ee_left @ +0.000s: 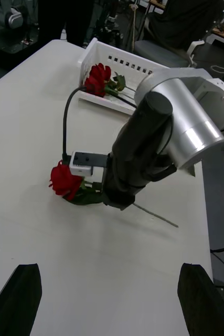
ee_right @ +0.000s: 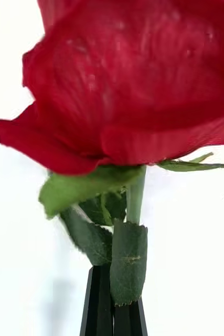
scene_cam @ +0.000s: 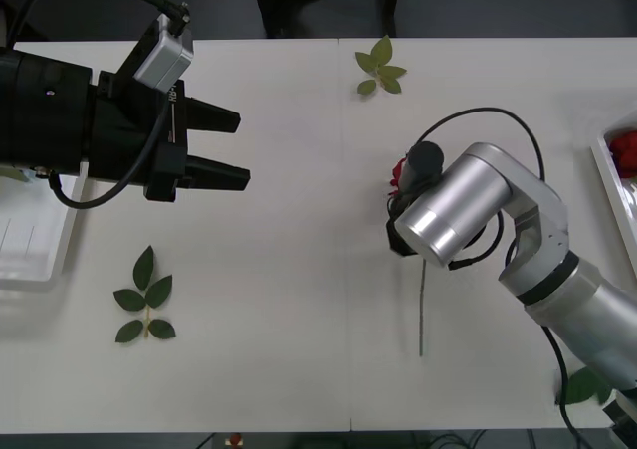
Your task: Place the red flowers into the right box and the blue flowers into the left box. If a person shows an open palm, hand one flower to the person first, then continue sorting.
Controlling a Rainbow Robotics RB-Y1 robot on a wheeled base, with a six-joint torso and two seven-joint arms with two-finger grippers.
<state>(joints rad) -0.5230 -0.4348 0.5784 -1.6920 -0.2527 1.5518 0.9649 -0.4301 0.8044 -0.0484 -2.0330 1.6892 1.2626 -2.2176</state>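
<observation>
Mid-counter, the right gripper (ee_right: 113, 315) pinches a red rose (ee_right: 132, 84) high on its stem; that thin hold (leaves caught too) could slip. The left gripper (scene_cam: 224, 148) hovers wide open.

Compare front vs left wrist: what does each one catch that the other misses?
Front only: loose leaf sprigs on the table, the left box, and the open left gripper from above.

Left wrist only: the right box's slotted wall.

Both: a red rose inside the right box, and the right gripper down at a red rose on the table, the stem trailing out behind.
</observation>
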